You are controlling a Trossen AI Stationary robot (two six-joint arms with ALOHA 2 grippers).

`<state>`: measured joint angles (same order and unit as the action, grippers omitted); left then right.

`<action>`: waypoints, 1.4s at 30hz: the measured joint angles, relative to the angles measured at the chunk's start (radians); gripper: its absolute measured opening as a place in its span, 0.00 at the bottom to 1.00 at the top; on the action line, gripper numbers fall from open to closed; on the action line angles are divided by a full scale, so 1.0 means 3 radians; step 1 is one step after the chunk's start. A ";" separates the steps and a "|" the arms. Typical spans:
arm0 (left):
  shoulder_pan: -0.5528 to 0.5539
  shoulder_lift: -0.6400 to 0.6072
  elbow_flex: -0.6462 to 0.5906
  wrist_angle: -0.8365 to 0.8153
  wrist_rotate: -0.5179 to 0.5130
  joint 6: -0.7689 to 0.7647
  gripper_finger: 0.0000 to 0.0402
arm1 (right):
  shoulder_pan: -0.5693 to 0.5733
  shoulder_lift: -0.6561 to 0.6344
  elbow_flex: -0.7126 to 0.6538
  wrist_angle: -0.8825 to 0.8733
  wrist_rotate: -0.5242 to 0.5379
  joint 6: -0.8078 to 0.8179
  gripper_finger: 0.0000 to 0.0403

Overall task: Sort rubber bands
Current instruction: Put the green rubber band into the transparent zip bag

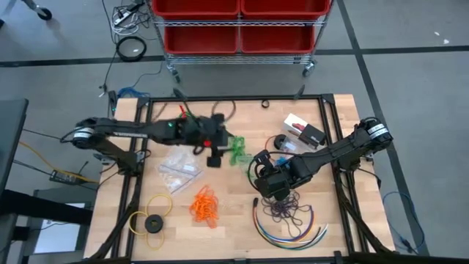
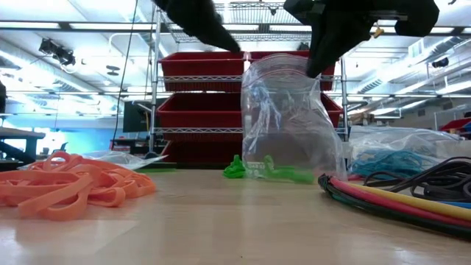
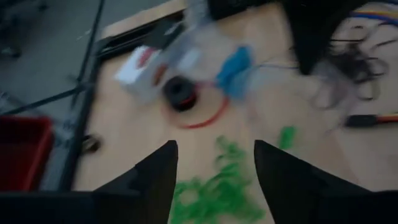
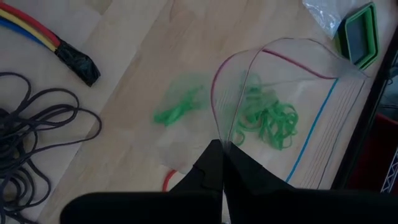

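The right gripper point(image 4: 222, 163) is pinched tight on the rim of a clear zip bag point(image 4: 292, 112), holding it upright with its mouth open over the middle of the desk point(image 1: 234, 220); the low view shows the bag point(image 2: 288, 118) hanging with its bottom resting on the wood. The left gripper point(image 3: 214, 163) hovers just above, its fingers apart and nothing between them. Green rubber bands point(image 4: 267, 121) lie partly inside the bag, while a larger green clump point(image 4: 177, 107) sits on the desk just outside it. The main risk is that the stray greens get left behind or pushed farther off if the bag shifts. Since the right gripper holds only a thin fold of plastic, a tug from the left arm could pull the rim free and let the mouth collapse, spilling what is already inside. The left fingers could also snag the film instead of the bands. The orange rubber bands point(image 1: 205, 205) lie well apart nearer the front, the dark purple rubber bands point(image 1: 289, 213) beside the coloured cables point(image 1: 293, 233), and a blue bunch point(image 3: 234, 68) in another bag; a careless sweep might mix colours.
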<state>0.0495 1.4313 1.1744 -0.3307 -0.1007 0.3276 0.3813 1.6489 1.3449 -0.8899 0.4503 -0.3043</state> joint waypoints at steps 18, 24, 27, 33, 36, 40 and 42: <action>0.0992 0.0209 -0.1850 0.2390 0.1006 -0.0422 0.53 | 0.0012 -0.0001 0.0000 -0.0284 0.0005 0.0427 0.00; 0.1169 0.0965 -0.1714 0.2558 0.1384 -0.0673 0.53 | 0.0013 -0.0001 0.0001 -0.0223 0.0001 0.0437 0.00; 0.1191 0.1271 -0.1570 0.2556 0.1275 -0.0747 0.53 | 0.0013 -0.0001 0.0001 -0.0205 0.0001 0.0473 0.00; 0.1210 0.1522 -0.1390 0.2616 0.1218 -0.0809 0.49 | 0.0029 -0.0001 0.0000 -0.0217 -0.0031 0.0522 0.00; 0.1210 0.1530 -0.1350 0.2600 0.1186 -0.0783 0.38 | 0.0032 -0.0001 0.0001 -0.0216 -0.0034 0.0551 0.00; 0.1210 0.1534 -0.1249 0.2414 0.1315 -0.0649 0.08 | 0.0046 0.0000 0.0000 -0.0219 -0.0032 0.0598 0.00; 0.1209 0.1534 -0.1186 0.2240 0.1419 -0.0614 0.03 | 0.0062 -0.0001 0.0000 -0.0211 -0.0032 0.0601 0.00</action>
<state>0.4122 1.8913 0.8185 0.3413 0.3249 0.1432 0.3999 1.6485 1.3450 -0.9533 0.4407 -0.1240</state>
